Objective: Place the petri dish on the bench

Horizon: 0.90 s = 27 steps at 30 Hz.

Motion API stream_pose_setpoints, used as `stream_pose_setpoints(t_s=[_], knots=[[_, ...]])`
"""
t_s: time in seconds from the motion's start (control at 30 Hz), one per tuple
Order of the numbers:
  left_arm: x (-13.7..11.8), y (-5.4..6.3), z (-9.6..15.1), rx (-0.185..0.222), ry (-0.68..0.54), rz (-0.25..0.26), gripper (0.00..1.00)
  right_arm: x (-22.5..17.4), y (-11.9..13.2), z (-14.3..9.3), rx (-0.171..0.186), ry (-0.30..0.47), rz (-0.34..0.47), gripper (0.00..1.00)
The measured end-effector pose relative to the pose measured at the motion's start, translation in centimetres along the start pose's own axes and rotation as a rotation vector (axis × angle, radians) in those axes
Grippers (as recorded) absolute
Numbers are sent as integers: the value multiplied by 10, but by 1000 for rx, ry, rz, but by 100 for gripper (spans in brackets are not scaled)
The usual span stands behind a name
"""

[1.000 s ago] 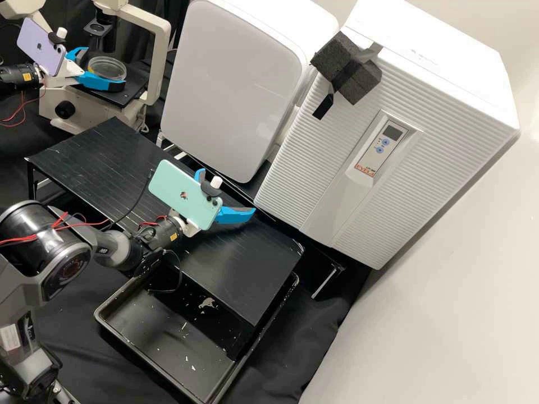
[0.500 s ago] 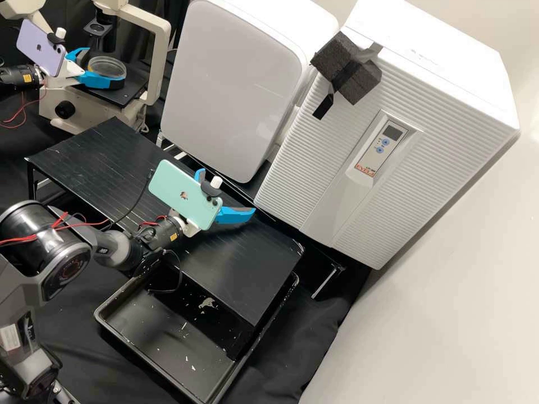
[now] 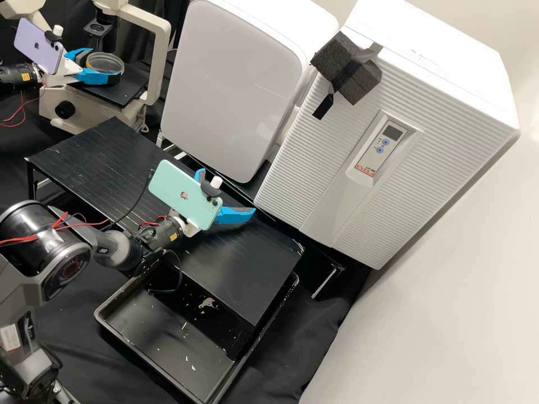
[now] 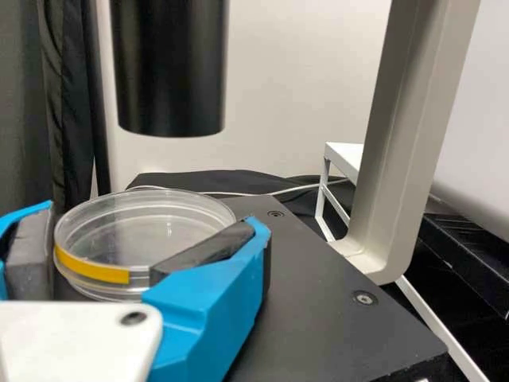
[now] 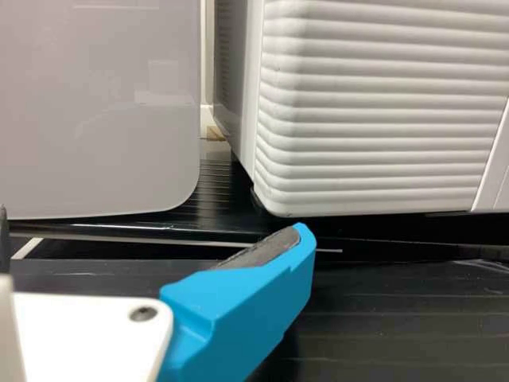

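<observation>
"Status of petri dish (image 3: 105,63)?"

"Pinched by left end effector (image 4: 153,215) at microscope stage (image 4: 326,318), inboard of its corner nearest the surface (image 3: 84,157). Clearance beneath: cannot tell."

"Right end effector (image 5: 154,221)?"

"Spread, near the surface's long edge beside white cabinet (image 3: 303,174)."

"Step?"

"Judged as pick-up. Next requires level lift past the stage edge, then carry to the surface."

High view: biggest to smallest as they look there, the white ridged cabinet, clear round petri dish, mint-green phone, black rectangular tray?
1. White ridged cabinet
2. Black rectangular tray
3. Mint-green phone
4. Clear round petri dish
</observation>
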Motion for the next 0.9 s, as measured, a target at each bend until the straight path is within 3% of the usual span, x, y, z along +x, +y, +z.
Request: stream_pose_setpoints(t_s=[0.57, 0.9], knots=[[-5, -5, 0, 7, -21, 6, 0, 0, 0, 0, 0, 0, 0, 100], [-44, -8, 16, 46, -142, -47, 0, 0, 0, 0, 0, 0, 0, 100]])
